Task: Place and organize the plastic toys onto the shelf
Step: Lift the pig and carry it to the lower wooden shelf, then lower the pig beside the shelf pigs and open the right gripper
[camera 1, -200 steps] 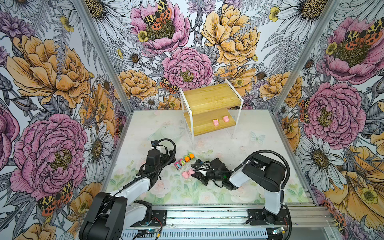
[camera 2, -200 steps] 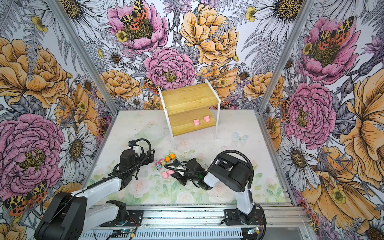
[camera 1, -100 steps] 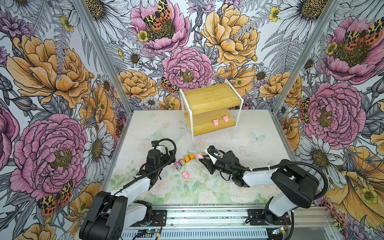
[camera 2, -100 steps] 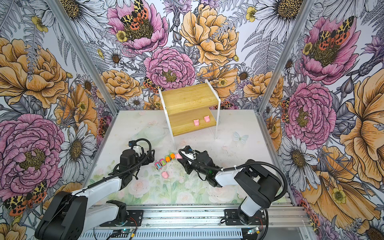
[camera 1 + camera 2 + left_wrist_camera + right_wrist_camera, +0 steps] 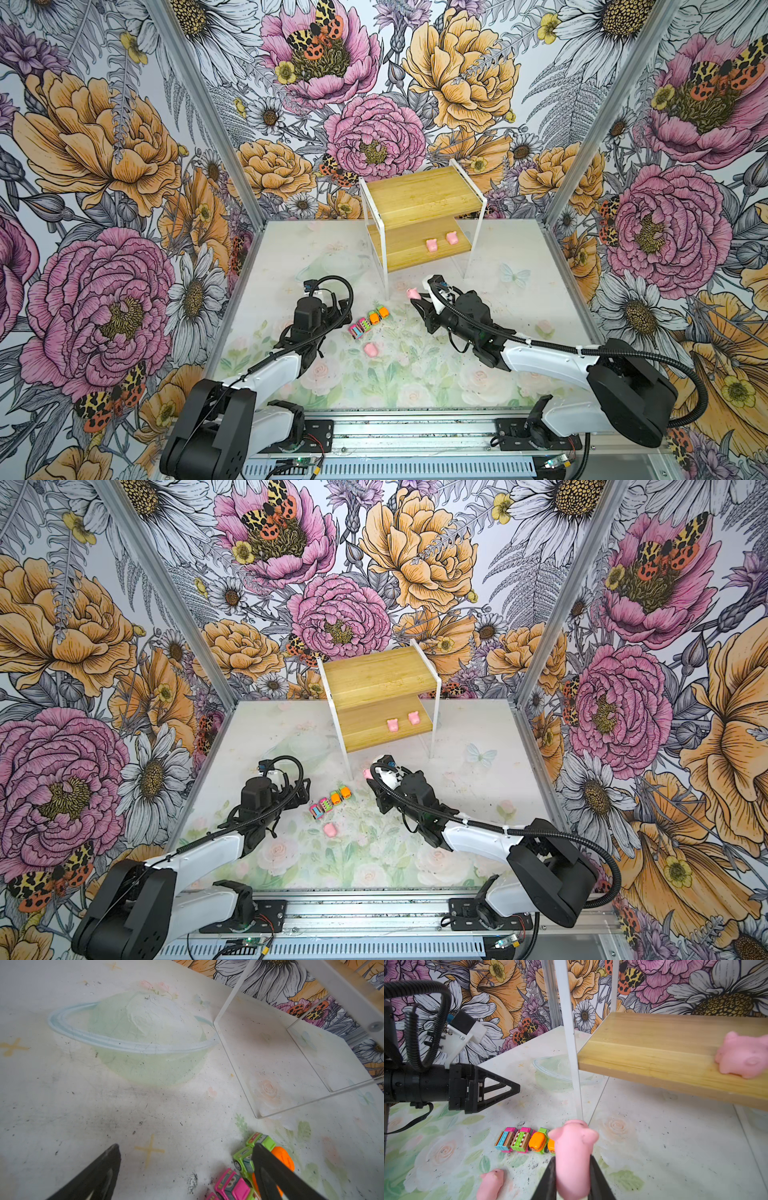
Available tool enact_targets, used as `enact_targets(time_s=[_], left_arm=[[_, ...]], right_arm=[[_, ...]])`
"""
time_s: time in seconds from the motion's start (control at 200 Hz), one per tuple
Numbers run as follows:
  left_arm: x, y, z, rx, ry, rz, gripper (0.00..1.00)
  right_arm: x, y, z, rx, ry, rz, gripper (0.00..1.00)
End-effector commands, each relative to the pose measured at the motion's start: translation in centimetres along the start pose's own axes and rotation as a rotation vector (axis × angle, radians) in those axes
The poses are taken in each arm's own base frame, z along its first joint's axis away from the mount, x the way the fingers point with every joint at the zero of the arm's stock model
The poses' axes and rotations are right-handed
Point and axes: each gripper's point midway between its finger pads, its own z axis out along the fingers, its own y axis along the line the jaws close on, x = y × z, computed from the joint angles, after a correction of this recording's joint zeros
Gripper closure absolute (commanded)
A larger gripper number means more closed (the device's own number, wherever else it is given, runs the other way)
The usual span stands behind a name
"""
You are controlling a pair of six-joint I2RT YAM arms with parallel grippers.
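Surrounding everything, bold flowered wallpaper [image 5: 124, 166] rises above the scuffed, faded-floral counter [image 5: 519, 291]. Ahead of the right end effector [image 5: 415, 296] stands the stepped bamboo shelf [image 5: 419, 199], thin white frame, with two rounded pink pigs [image 5: 432, 246] on its lower board. That end effector pinches a third pig [image 5: 574, 1157]. The left end effector [image 5: 186, 1145] is spread, with four blocky striped cars [image 5: 368, 322] lined up beside it and a fourth pig [image 5: 371, 349] loose near them.

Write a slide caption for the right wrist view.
Right end effector grips a pink pig near the shelf, where another pig rests.
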Motion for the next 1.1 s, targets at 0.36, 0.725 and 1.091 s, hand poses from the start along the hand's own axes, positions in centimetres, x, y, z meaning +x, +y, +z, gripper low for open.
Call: enact_targets(time_s=[0.36,0.725,1.091], left_arm=[[-1.0,-0.7,0.0,0.023,-0.013,0.002,0.01],[-1.0,-0.5,0.0,0.018,-0.015,0.002,0.01],[-1.0,-0.5,0.0,0.013,-0.016,0.001,0.01]], right_arm=[[-6.7,-4.0,3.1,0.211,-0.101,0.06,0.74],[-7.2,-7.0,6.3,0.327,-0.118,0.131,0.76],[-6.9,-8.4,8.1,0.351,-0.107,0.159,0.77]])
